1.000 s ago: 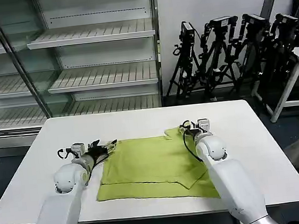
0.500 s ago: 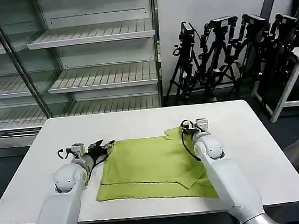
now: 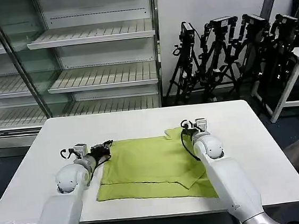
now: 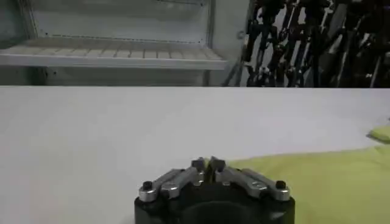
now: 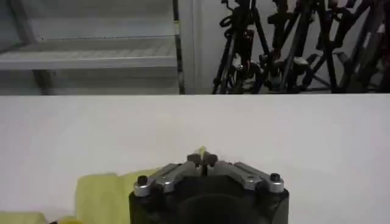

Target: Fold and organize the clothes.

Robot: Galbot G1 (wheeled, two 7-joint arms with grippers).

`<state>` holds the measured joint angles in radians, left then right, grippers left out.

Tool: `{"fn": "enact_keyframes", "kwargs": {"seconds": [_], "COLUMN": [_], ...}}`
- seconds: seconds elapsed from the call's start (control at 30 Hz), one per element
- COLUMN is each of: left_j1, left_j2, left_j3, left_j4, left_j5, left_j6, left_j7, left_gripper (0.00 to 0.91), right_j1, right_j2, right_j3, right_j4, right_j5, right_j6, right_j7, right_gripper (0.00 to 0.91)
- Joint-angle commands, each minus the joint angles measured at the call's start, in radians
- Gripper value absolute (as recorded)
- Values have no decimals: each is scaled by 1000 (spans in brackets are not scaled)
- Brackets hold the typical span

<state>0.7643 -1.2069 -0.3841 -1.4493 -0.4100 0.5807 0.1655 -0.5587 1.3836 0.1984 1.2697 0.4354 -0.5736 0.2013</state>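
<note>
Bare table [image 3: 140, 121] beyond the T-shirt [image 3: 150, 165]; shelving [image 3: 103, 74] behind.

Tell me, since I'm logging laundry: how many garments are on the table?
1: a lime T-shirt lies partly folded mid-table, between the left gripper and right gripper, each shut at its far corners.

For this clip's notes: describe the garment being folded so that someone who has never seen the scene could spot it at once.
Start at the white table in front of the empty shelving. The T-shirt lies flat on it, partly folded, between the left pincer and the right pincer, each shut on a far corner. Its plain lime yellow-green colour stands out as the one bright cloth on the bare tabletop.
</note>
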Motion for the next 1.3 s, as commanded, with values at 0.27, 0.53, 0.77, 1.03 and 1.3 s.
{"fn": "enact_keyframes", "kwargs": {"seconds": [0.27,0.53,0.77,1.03,1.3], "left_j1": [-3,84,174,290,379], "left_j2": [17,38,53,43,33], "left_j3": [-6,-27,-54,-88,-126], "left_j4": [-54,-150,-252,-343,-419], "left_j5": [-32,-32,-36,-29,-21], "left_j6": [-2,-3,-4,-5,-6], "left_j7": [-9,-9,-10,-10,-11], "left_gripper": [20,20,20,20,20], "right_j1": [-81,-172,-272,-462,-601], "right_j2": [-57,-119,-172,-228,-234], "right_j3": [-14,5,19,62,99], "right_j4": [186,345,503,662,767], "right_j5": [27,58,73,75,57], "right_j6": [2,-3,-4,-4,0], "right_j7": [12,21,30,29,23], "right_gripper": [0,0,0,0,0]}}
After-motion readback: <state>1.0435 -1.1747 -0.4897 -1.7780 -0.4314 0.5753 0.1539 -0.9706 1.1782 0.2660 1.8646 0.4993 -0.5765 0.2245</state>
